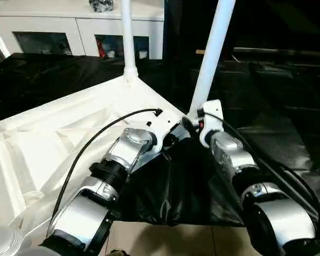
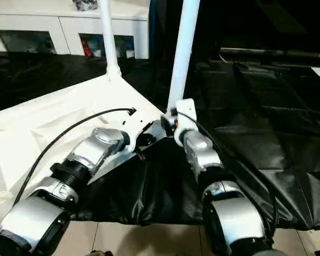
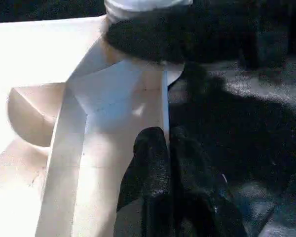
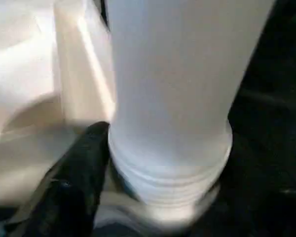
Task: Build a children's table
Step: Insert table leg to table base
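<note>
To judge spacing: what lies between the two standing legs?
In the left eye view, between the far leg and the near leg, the tabletop edge runs; behind it the black-covered table.

A wide table (image 1: pixel 288 106) draped in crinkled black sheeting fills most of the room ahead. Behind it, against the far wall, stands a low white cabinet (image 1: pixel 80 26) with glass-fronted doors; a few small items sit dimly inside and something dark rests on its top. Pale beige floor tiles (image 1: pixel 181 240) show at the table's near edge.
</note>
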You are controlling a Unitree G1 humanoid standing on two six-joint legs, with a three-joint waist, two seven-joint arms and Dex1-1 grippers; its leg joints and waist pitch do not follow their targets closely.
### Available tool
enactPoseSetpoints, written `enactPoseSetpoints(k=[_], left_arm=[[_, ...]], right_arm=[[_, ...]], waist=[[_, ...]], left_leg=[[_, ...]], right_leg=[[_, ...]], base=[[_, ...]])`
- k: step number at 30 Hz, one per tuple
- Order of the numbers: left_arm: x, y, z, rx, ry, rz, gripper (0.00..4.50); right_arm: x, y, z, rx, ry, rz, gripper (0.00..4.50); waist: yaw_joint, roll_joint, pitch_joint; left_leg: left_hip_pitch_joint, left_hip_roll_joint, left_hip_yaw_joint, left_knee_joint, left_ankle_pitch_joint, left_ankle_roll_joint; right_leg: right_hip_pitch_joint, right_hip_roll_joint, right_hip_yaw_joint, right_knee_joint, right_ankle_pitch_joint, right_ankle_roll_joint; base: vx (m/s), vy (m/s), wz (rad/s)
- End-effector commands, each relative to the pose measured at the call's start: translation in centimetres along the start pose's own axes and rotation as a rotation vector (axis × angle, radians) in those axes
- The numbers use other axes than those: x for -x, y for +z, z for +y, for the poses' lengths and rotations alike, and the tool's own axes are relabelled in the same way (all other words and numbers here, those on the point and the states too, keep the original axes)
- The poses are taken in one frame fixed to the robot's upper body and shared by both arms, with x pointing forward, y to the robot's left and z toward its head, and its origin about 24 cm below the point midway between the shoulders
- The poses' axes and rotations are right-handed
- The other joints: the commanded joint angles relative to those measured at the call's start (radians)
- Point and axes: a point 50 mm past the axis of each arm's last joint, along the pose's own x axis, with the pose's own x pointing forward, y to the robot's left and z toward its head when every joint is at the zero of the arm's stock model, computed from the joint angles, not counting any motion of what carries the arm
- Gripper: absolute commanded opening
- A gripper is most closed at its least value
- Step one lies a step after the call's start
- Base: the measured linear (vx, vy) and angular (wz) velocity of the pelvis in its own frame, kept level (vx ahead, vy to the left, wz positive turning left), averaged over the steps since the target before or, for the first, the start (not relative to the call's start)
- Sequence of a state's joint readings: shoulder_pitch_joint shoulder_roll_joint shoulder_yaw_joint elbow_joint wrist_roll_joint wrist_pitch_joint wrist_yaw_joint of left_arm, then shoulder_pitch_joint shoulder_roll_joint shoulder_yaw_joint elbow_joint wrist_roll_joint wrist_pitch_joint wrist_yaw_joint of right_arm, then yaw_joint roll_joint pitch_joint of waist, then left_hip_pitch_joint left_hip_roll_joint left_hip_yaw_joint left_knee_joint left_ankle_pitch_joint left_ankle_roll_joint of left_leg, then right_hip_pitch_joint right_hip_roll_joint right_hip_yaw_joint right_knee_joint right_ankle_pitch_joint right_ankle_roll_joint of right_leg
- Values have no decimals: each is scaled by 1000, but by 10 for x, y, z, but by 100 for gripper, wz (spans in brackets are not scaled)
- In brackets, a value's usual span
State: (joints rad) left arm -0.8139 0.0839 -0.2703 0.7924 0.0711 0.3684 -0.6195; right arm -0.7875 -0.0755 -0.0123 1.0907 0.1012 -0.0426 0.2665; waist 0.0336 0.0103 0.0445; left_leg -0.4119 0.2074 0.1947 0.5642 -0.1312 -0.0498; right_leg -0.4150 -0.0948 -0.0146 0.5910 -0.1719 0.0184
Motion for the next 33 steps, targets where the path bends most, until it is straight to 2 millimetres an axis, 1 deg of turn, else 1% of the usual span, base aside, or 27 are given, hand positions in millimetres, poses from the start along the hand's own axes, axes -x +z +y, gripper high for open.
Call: enactPoseSetpoints(k=[1, 2, 3, 4, 5, 6, 7, 9, 11, 12, 13, 14, 16, 18, 19, 21, 22, 23, 25, 26, 27, 28, 29, 30, 31, 32, 33], left_arm=[[7, 27, 3, -83, -5, -120, 0], [7, 27, 3, -83, -5, -120, 0], [8, 25, 3, -84, -12, -115, 0], [9, 24, 3, -89, -20, -112, 0], [10, 21, 3, -85, -34, -108, 0], [11, 20, 4, -82, -42, -106, 0], [12, 19, 4, -81, -48, -105, 0], [13, 17, 5, -91, -51, -99, 0], [16, 13, 7, -109, -64, -90, 0], [17, 13, 7, -113, -69, -89, 0], [18, 10, 8, -120, -84, -85, 0], [19, 9, 8, -124, -91, -81, 0], [20, 7, 7, -132, -112, -72, 0], [21, 5, 6, -140, -132, -62, 0], [21, 3, 6, -145, -147, -55, 0], [22, 0, 4, -162, -181, -36, 0], [22, -1, 3, -167, -191, -30, 0], [23, -2, 2, -175, -206, -25, 0], [23, -3, 2, -180, -216, -22, 0], [24, -5, 1, -186, -230, -18, 0], [24, -5, 1, -188, -234, -15, 0], [25, -6, 0, -192, -241, -13, 0], [25, -6, 0, -194, -246, -11, 0], [26, -7, -1, -200, -260, -8, 0], [26, -7, -1, -200, -260, -8, 0], [26, -8, -1, -203, -267, -6, 0], [27, -9, -2, -207, -276, -5, 0]], right_arm=[[1, -7, 4, 13, 43, 32, 360], [1, -7, 4, 13, 43, 32, 385], [1, -5, 3, 25, 51, 21, 395], [2, -3, 1, 35, 55, 13, 401], [4, 0, -1, 51, 71, 2, 405], [5, 1, -3, 65, 82, -5, 415], [6, 2, -4, 73, 90, -9, 429], [8, 3, -6, 89, 107, -15, 429], [14, 4, -11, 115, 140, -23, 429], [16, 4, -12, 123, 149, -24, 429], [21, 4, -16, 138, 171, -24, 429], [24, 4, -18, 144, 179, -23, 429], [31, 4, -22, 159, 202, -20, 429], [36, 3, -25, 168, 218, -16, 429], [38, 3, -27, 169, 227, -16, 429], [45, 3, -31, 181, 252, -14, 429], [48, 4, -32, 184, 259, -13, 429], [51, 4, -33, 182, 273, -11, 429], [53, 4, -33, 181, 290, -8, 429], [58, 4, -33, 185, 326, -1, 429], [60, 5, -33, 187, 341, 3, 429], [63, 5, -32, 195, 362, 7, 429], [64, 5, -32, 201, 373, 11, 429], [67, 5, -30, 212, 415, 22, 429], [67, 5, -30, 212, 415, 22, 429], [69, 5, -30, 218, 431, 29, 429], [69, 6, -30, 225, 436, 34, 429]], waist=[[6, -2, -73], [7, -2, -74], [8, 0, -76], [9, -1, -75], [10, -1, -74], [11, 5, -75], [12, 3, -75], [15, 2, -75], [19, 4, -74], [22, 3, -73], [23, 8, -74], [25, 5, -72], [30, 3, -72], [30, 9, -72], [28, 7, -70], [29, 5, -69], [29, 8, -68], [29, 7, -70], [30, 6, -69], [30, 8, -69], [31, 6, -69], [33, 7, -69], [32, 6, -69], [32, 7, -69], [33, 7, -69], [31, 4, -69], [33, 5, -69]], left_leg=[[27, 7, -6, -60, -316, 8], [26, 7, -5, -58, -296, 15], [28, 8, -2, -53, -267, 29], [24, 7, -1, -51, -245, 43], [24, 8, -1, -52, -242, 47], [26, 8, 0, -50, -235, 53], [28, 9, 0, -49, -232, 58], [29, 9, 2, -49, -230, 61], [31, 10, 2, -49, -236, 62], [31, 11, 2, -50, -239, 61], [32, 10, 1, -49, -236, 57], [33, 10, 2, -50, -240, 56], [33, 10, 2, -50, -247, 49], [34, 11, 0, -51, -258, 39], [33, 9, 0, -52, -268, 34], [33, 9, -1, -53, -288, 29], [34, 10, -1, -54, -295, 27], [34, 10, -1, -53, -293, 26], [36, 10, 0, -52, -291, 27], [35, 11, -1, -53, -291, 26], [35, 11, -1, -52, -288, 29], [35, 12, -1, -52, -288, 30], [33, 11, -2, -53, -284, 30], [34, 11, -2, -53, -288, 28], [35, 12, -2, -53, -293, 27], [34, 11, -1, -52, -296, 27], [35, 11, -2, -52, -292, 26]], right_leg=[[43, -23, 2, -66, -153, -206], [44, -22, 2, -64, -128, -210], [41, -21, 2, -59, -77, -227], [44, -20, 1, -56, -43, -239], [45, -22, 0, -55, -40, -243], [46, -22, 0, -53, -30, -247], [46, -21, 0, -53, -20, -251], [48, -21, 1, -53, -16, -254], [47, -20, 1, -55, -25, -254], [48, -19, 1, -55, -28, -249], [47, -20, 2, -54, -29, -249], [47, -17, 2, -58, -34, -242], [48, -19, 3, -57, -48, -235], [47, -19, 3, -58, -67, -231], [47, -18, 3, -60, -83, -228], [47, -18, 3, -63, -108, -221], [45, -19, 4, -64, -120, -218], [45, -19, 4, -63, -119, -219], [43, -18, 5, -64, -116, -219], [44, -19, 5, -63, -117, -221], [44, -17, 5, -63, -110, -220], [45, -18, 5, -62, -109, -219], [45, -18, 4, -62, -109, -219], [44, -18, 4, -62, -115, -220], [44, -18, 4, -62, -119, -220], [43, -19, 5, -63, -126, -219], [44, -20, 5, -63, -133, -219]], base=[[0, 0, 0], [0, 0, 0], [0, 0, 0], [0, 0, 0], [0, 0, 0], [0, 0, 0], [0, 0, 0], [0, 0, 0], [0, 0, 0], [0, 0, 0], [0, 0, 0], [0, 0, 0], [0, 0, 0], [0, 0, 0], [0, 0, 0], [0, 0, 0], [0, 0, 0], [0, 0, 0], [0, 0, 0], [0, 0, 0], [0, 0, 0], [0, 0, 0], [0, 0, 0], [0, 0, 0], [0, 0, 0], [0, 0, 0], [0, 0, 0]])
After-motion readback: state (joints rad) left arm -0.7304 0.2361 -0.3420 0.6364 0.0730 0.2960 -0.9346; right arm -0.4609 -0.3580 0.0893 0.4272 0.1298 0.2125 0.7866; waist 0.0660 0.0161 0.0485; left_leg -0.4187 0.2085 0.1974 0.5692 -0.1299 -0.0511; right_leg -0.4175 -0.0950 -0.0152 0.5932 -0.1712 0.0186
